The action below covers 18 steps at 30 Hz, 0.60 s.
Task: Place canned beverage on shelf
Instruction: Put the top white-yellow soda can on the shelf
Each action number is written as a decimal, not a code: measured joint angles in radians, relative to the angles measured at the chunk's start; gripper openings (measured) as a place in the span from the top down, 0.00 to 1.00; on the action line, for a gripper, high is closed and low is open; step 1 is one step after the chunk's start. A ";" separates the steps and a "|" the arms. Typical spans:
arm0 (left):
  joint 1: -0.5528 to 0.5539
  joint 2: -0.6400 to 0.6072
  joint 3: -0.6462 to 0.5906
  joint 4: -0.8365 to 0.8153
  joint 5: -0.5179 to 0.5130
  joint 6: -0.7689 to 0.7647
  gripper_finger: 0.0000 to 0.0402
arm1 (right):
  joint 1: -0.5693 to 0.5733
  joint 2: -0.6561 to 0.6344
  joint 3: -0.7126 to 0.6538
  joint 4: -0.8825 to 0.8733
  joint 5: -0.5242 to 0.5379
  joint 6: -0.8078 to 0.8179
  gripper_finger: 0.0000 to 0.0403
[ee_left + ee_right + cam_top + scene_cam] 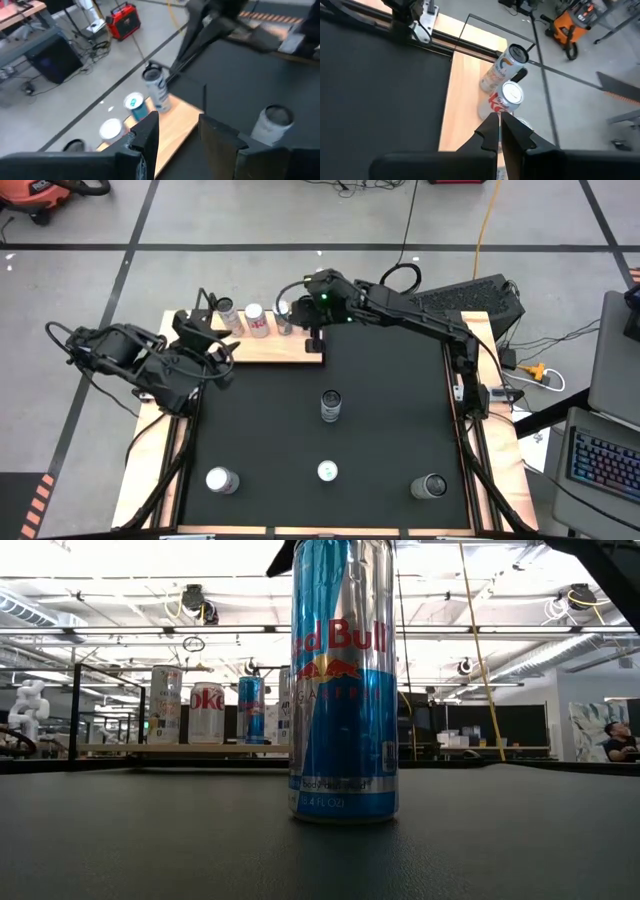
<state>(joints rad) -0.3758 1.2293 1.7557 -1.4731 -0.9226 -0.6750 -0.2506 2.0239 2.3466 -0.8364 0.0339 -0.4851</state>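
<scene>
The shelf (268,346), a light-wood board with thin black uprights, lies along the far edge of the black mat (380,420) on the desk. Four cans stand upright in a row on it: a pale can with orange and blue marks (499,69) at the left end, a white can with red lettering (502,100) next to it, then a blue and silver can (156,86), and a tall pale can with a dark top at the right end.

The right tool (499,131) hangs over the shelf just above the right-end can, its two fingers pressed together with nothing between them. The left tool (177,131) sits by the shelf's left end, beyond the mat's far left corner; its fingers stand partly apart and hold nothing that can be seen.

Four more cans stand upright on the mat, well apart from each other. A pale silver can (343,680) with a dark top stands near the mat's middle. Near the front edge stand a silver-topped can at the left (221,480), a tall blue and silver Red Bull can in the middle (327,471) and a dark grey can at the right (430,486).
</scene>
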 joint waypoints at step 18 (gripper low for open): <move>-0.001 -0.009 0.000 0.190 -0.077 0.135 0.66 | -0.202 0.225 0.001 0.527 -0.540 0.429 1.00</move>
<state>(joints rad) -0.3763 1.2201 1.7561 -1.2835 -0.9996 -0.5396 -0.4524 2.2485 2.3474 -0.3099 -0.5059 -0.0565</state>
